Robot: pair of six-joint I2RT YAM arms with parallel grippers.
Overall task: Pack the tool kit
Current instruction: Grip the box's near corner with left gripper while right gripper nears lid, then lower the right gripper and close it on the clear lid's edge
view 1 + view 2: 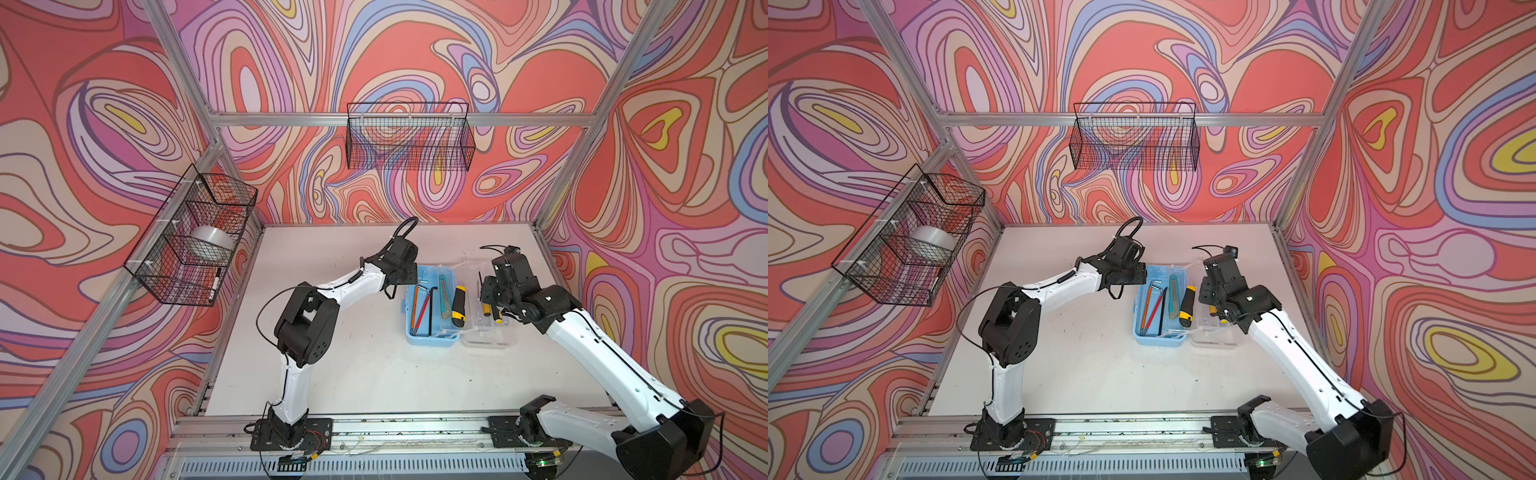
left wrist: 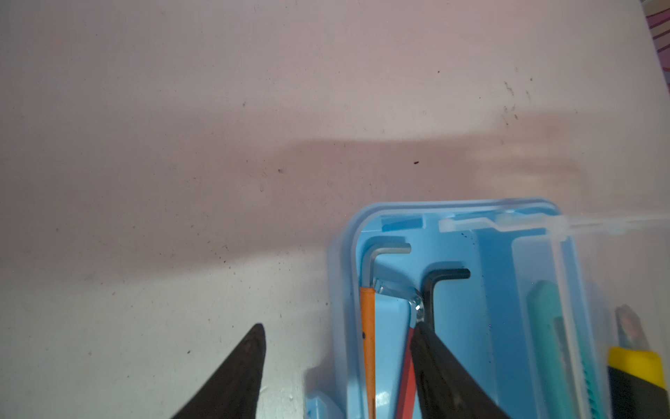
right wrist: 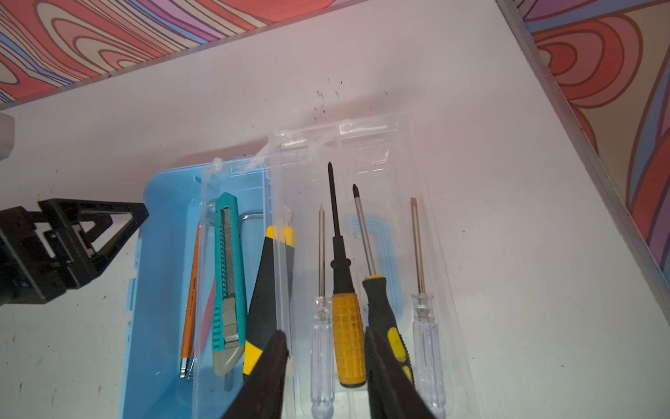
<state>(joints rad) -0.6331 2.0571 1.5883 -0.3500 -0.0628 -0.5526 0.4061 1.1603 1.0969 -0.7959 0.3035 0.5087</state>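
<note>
Because the tool kit (image 1: 432,340) lies open in the far right part of the bench (image 1: 353,374), short of both edges, it looks like a light thing of thin moulded plastic that will skid or tip if pushed on one wall. Its blue base (image 1: 1158,341) holds a grey hex key (image 2: 391,249), a black hex key (image 2: 449,274) and a teal utility knife (image 3: 226,272). A yellow-and-black utility knife (image 3: 266,290) lies across the wall between the base and the clear lid (image 3: 391,174), where I judge it would stop the lid from shutting. Four screwdrivers (image 3: 380,308) lie side by side in the lid, loose and likely to roll. The left gripper (image 2: 338,326) stands fairly wide astride the base's outer long wall, one finger over the bench and one over the tools, clamping nothing. The right gripper (image 3: 325,331) is partly open over a clear-handled screwdriver (image 3: 322,337) and a yellow-handled screwdriver (image 3: 348,337), gripping neither that I can see. The thick handles offer the best hold, since the shafts are thin, hard and slick. The lid is best taken at its free long edge.
</note>
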